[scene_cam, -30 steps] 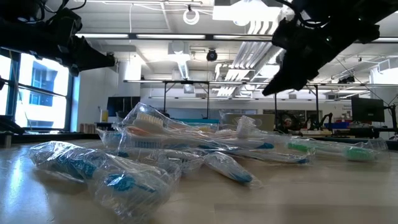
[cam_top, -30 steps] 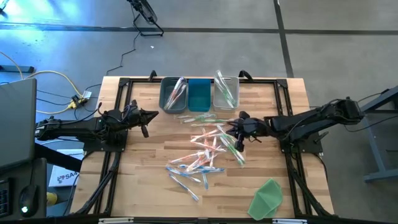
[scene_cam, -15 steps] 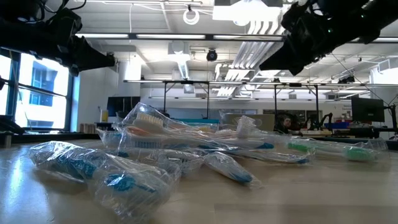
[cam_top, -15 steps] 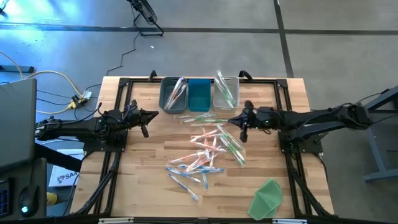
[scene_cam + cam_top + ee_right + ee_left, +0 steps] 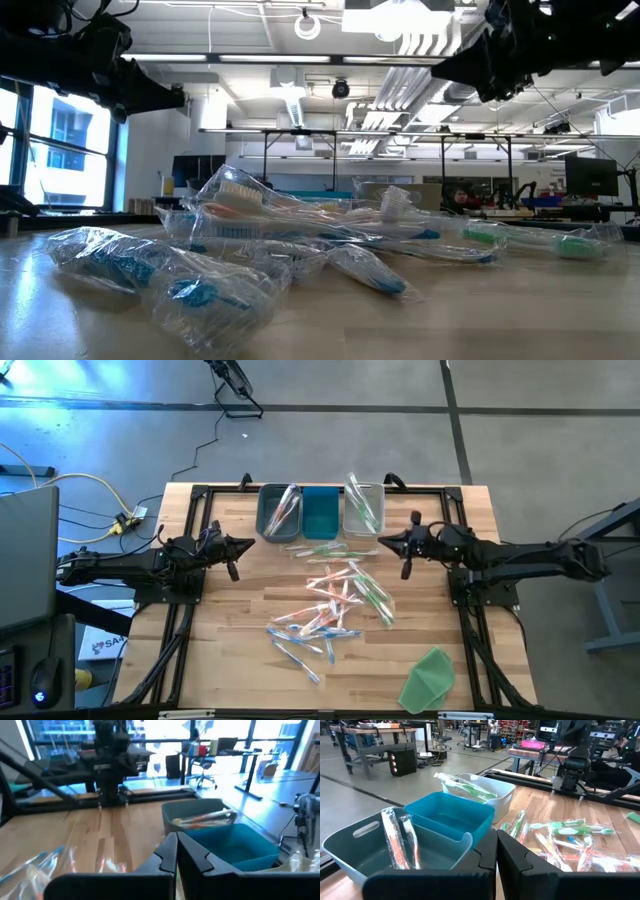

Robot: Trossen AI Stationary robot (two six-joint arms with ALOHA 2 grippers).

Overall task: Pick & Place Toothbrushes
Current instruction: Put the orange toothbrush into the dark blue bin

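Note:
Several wrapped toothbrushes [image 5: 335, 600] in pink, blue and green lie loose in a heap on the middle of the wooden table, and fill the foreground of the low view [image 5: 300, 235]. My left gripper [image 5: 248, 544] hangs level at the table's left side, shut and holding nothing [image 5: 496, 855]. My right gripper [image 5: 382, 543] hangs level right of the heap's far end, above the table. It is also shut and holds nothing [image 5: 176, 852].
Three bins stand at the far edge: a grey one [image 5: 279, 510] with orange toothbrushes, a teal one [image 5: 320, 512], and a pale one [image 5: 363, 508] with green toothbrushes. A green sheet [image 5: 430, 678] lies at the near right corner. Black frame rails [image 5: 190, 610] run along both sides.
My right gripper has risen from over the heap's right part and drawn back toward the table's right and far edges. It has tipped from slanting down to level. It stayed shut and took nothing along. The toothbrushes have not moved.

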